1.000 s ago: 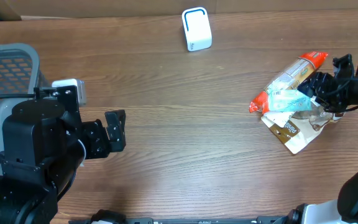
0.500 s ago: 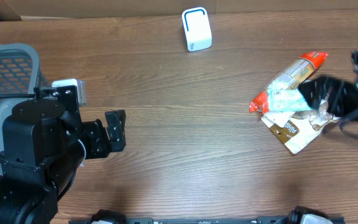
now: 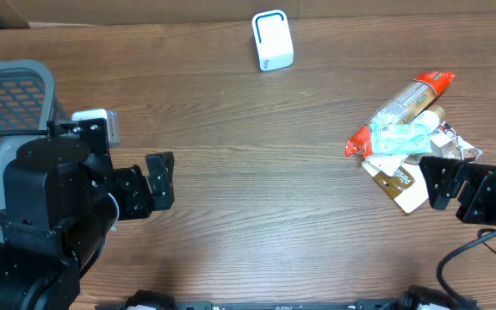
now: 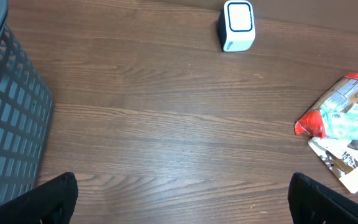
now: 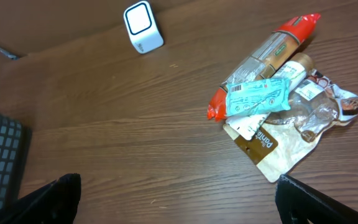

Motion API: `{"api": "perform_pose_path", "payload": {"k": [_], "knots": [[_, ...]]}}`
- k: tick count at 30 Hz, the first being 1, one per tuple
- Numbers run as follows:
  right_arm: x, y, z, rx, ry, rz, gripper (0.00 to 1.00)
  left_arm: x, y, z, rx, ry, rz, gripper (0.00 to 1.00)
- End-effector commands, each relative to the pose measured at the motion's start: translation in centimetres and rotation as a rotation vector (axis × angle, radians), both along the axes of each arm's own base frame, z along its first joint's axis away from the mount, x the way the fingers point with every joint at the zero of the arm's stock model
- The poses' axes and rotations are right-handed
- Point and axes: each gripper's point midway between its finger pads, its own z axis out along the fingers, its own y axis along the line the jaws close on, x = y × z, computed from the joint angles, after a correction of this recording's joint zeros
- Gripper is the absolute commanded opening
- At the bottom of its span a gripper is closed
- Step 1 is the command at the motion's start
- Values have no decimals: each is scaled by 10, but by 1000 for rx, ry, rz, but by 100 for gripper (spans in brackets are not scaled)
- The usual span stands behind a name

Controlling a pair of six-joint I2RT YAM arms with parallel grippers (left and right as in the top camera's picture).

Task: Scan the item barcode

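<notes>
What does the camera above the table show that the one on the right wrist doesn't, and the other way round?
Only overhead: the bulky left arm with the left gripper open over bare wood, and the right gripper open beside the pile. Only right wrist: the pile unobstructed, with the clear crinkled wrapper in full, and its own fingertips as dark corner shapes. Both: the white scanner, the teal packet, the red-ended pack, the brown pouch and the table.

A white scanner (image 4: 238,25) up top, snack packets (image 4: 339,138) right, basket (image 4: 10,127) left.
</notes>
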Motion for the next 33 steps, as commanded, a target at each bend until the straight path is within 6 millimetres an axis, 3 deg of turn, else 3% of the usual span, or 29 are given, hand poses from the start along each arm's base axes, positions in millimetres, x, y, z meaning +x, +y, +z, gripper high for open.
{"api": "perform_pose_path", "payload": {"k": [1,5,8,13,17,20,26,33], "knots": [[-3,5,5,-31,-28,52,100,1,3,4,-4,-14,24,100],[-3,17,-1,-44,-31,138,100,1,3,4,-5,-14,24,100],[11,19,-7,-52,-77,157,100,1,3,4,-5,-14,24,100],[40,34,-13,-108,-335,236,100,1,3,4,-5,-14,23,100],[46,52,-23,-148,-557,289,100,1,3,4,-5,-14,24,99],[45,55,-39,-147,-658,255,100,1,3,4,-5,-14,24,99],[45,35,-89,-7,-687,34,100,1,3,4,-4,-14,24,100],[44,29,-133,-15,-747,1,100,1,3,4,-5,-14,24,100]]}}
